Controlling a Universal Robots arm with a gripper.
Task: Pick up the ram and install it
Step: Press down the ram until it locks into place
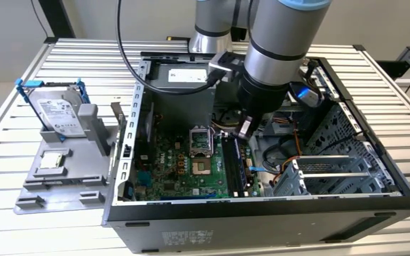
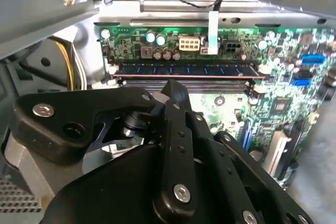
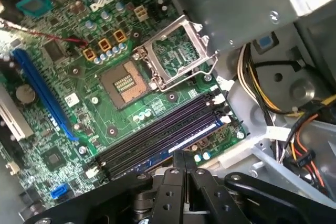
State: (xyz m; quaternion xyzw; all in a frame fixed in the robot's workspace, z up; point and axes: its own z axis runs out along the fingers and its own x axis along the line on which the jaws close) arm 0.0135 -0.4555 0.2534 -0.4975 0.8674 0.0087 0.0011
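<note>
In the exterior view, the gripper (image 1: 244, 129) is reaching into the open computer case (image 1: 262, 213), hovering above the memory slots (image 1: 235, 162). In the second wrist view, the ram (image 2: 184, 70) is standing in a slot, apparently seated. In the first wrist view, the fingers (image 3: 185, 167) are pressing together, holding nothing, just above the slots.
</note>
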